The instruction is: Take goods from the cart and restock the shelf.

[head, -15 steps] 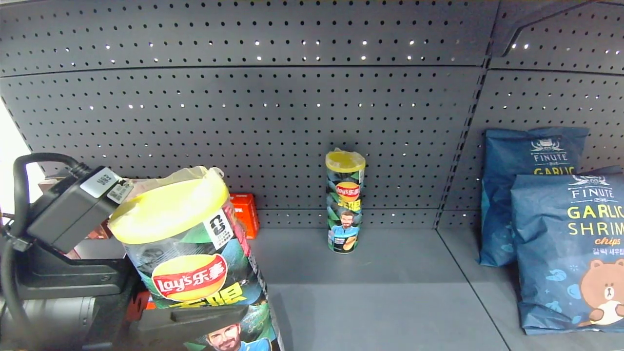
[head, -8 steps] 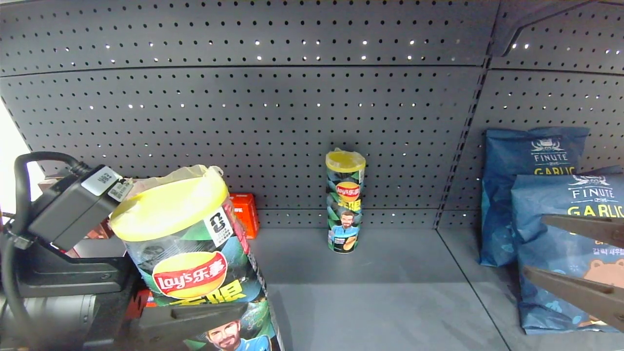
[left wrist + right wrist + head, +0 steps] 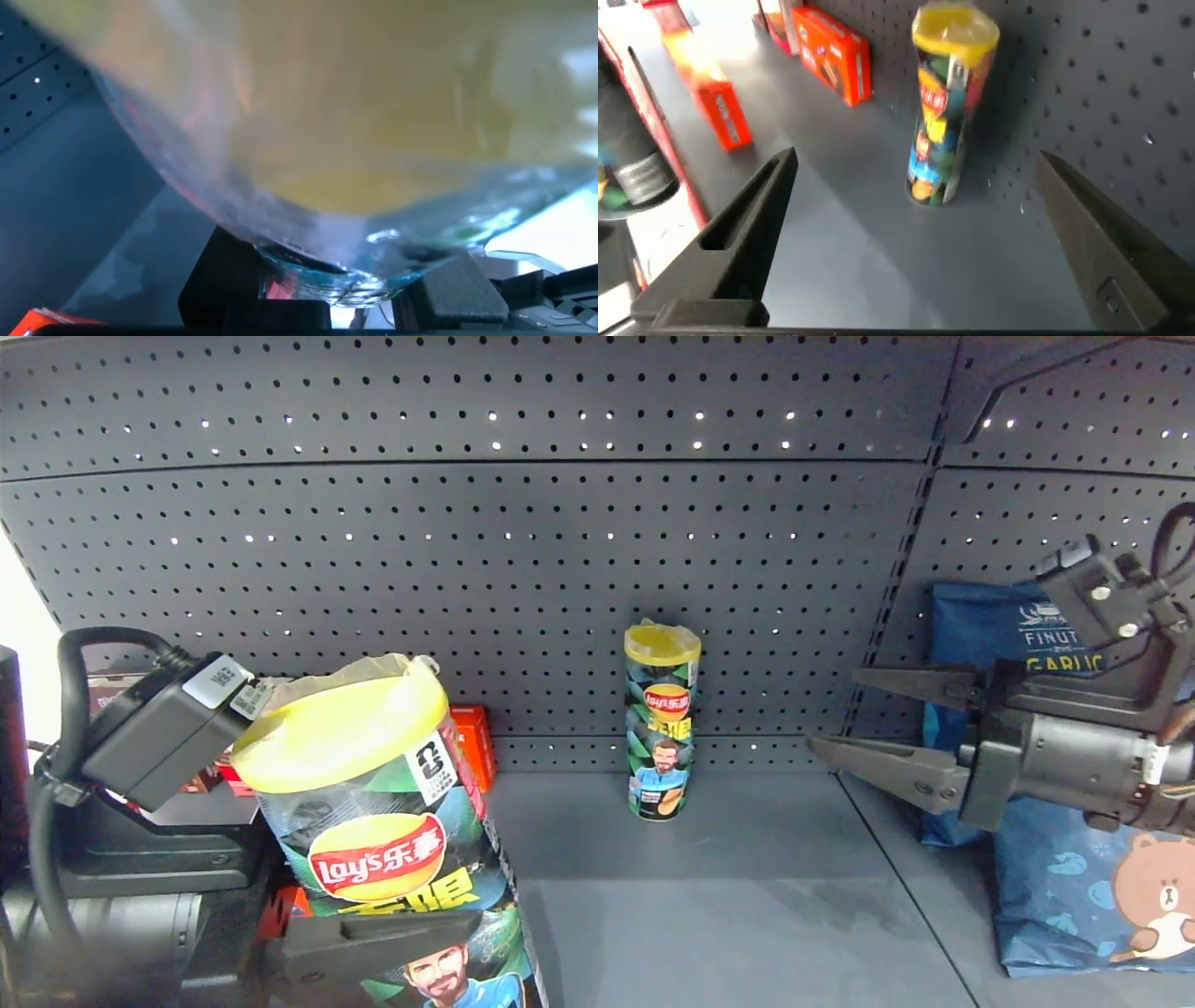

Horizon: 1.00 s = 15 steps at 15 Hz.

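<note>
Left gripper (image 3: pixel 383 935): fingers clamped on the held chip can (image 3: pixel 373 821), yellow lid, raised near the camera over the left end of the shelf (image 3: pixel 709 896) and leaning slightly; red box (image 3: pixel 471 745): upright against the pegboard back (image 3: pixel 523 569), just behind the held can; standing chip can (image 3: pixel 661 721): upright at mid-shelf, close to the pegboard, well apart from both grippers; right gripper (image 3: pixel 834 709): fingers spread wide, gripping nothing, hovering above the shelf to the right of the standing can and pointing towards it; blue snack bags (image 3: pixel 1074 896): two, standing one behind the other at the shelf's right end, partly behind the right arm
</note>
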Motion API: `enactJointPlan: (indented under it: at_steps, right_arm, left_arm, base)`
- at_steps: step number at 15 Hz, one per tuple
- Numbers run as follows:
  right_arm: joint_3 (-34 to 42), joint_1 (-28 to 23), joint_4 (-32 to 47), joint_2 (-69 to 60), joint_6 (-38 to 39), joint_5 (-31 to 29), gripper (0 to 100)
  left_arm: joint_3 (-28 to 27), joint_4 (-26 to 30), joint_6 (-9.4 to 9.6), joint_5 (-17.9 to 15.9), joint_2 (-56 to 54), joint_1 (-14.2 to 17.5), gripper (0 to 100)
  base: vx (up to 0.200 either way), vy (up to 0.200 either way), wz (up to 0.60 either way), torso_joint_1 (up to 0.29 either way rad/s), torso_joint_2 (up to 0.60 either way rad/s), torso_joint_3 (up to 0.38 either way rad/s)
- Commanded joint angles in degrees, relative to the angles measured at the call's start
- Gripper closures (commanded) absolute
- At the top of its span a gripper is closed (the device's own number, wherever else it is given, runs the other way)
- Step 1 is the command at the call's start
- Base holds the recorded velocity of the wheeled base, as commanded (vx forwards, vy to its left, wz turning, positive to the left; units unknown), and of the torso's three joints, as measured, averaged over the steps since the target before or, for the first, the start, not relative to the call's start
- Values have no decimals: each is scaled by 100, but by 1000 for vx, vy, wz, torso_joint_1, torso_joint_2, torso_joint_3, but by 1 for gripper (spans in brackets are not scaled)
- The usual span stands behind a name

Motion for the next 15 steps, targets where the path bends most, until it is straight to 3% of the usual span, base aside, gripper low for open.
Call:
enactJointPlan:
  at_steps: [1, 4, 7, 15]
  right_arm:
    - [-264, -72, -203, 769, -74, 94, 0]
    - [-457, -72, -256, 1032, -232, 217, 0]
    - [-606, -89, -766, 1524, -259, 841, 0]
    - [-1257, -265, -950, 2632, -259, 1105, 0]
  left_arm:
    - [-2, -19, 2, -1, 27, 0, 100]
    - [-46, -46, 2, -9, 97, 0, 100]
    - [-134, -46, 2, -9, 168, 0, 100]
    - [-222, -37, 2, -18, 194, 0, 100]
  base:
    - [0, 0, 0, 0, 0, 0]
    - [0, 0, 0, 0, 0, 0]
    - [0, 0, 0, 0, 0, 0]
    - [0, 0, 0, 0, 0, 0]
